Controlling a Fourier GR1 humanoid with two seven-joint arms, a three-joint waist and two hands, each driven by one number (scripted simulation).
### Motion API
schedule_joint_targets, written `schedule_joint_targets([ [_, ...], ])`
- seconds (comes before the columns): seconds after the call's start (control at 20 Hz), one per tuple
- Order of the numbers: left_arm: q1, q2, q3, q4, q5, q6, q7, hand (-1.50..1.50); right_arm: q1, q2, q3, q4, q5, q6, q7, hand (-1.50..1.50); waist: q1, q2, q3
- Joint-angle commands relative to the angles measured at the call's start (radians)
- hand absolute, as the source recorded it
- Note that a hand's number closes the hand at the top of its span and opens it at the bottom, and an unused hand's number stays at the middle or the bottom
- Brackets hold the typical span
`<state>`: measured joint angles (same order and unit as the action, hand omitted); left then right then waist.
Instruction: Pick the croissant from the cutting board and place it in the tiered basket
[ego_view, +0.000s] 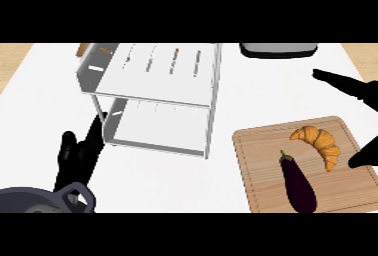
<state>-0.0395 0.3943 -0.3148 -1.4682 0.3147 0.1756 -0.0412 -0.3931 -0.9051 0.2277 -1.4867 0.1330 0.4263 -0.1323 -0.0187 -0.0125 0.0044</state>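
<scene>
Croissant (321, 145): lying on board (258, 165), beside eggplant (297, 185).
Right hand (358, 90): hovering spread, near croissant.
Left hand (77, 155): resting open by basket (159, 75).

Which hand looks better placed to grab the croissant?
The right hand: it is open right beside the croissant on the cutting board, while the left hand rests far off at the left.

Bright, even light turns the surface (170, 175) nearly pure white around the tiered basket (162, 75). Soft grey shading lies under the basket's upper shelf, and the left hand (75, 159) beside it reads as flat black.
</scene>
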Motion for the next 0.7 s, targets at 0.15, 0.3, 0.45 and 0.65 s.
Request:
schedule_joint_targets([
  [0.15,-0.035,-0.038,-0.013,0.036,-0.020,-0.023,-0.061,0.00,0.016,-0.201,0.089,-0.220,0.144,0.162,0.132,-1.50,-0.014,0.006,-0.008],
  [0.3,-0.064,-0.045,-0.003,0.088,-0.021,-0.064,-0.098,0.00,0.042,-0.178,0.076,-0.311,0.107,0.207,0.236,-1.50,-0.008,0.009,-0.007],
  [0.45,-0.015,-0.042,0.000,0.081,-0.029,-0.087,-0.134,0.00,0.101,-0.175,0.027,-0.361,0.110,0.209,0.278,-1.50,0.001,0.009,-0.006],
  [0.65,-0.105,-0.070,0.026,0.131,-0.030,-0.083,-0.098,0.00,0.183,-0.111,0.044,-0.390,0.207,0.133,0.316,-1.50,-0.004,0.011,-0.005],
])
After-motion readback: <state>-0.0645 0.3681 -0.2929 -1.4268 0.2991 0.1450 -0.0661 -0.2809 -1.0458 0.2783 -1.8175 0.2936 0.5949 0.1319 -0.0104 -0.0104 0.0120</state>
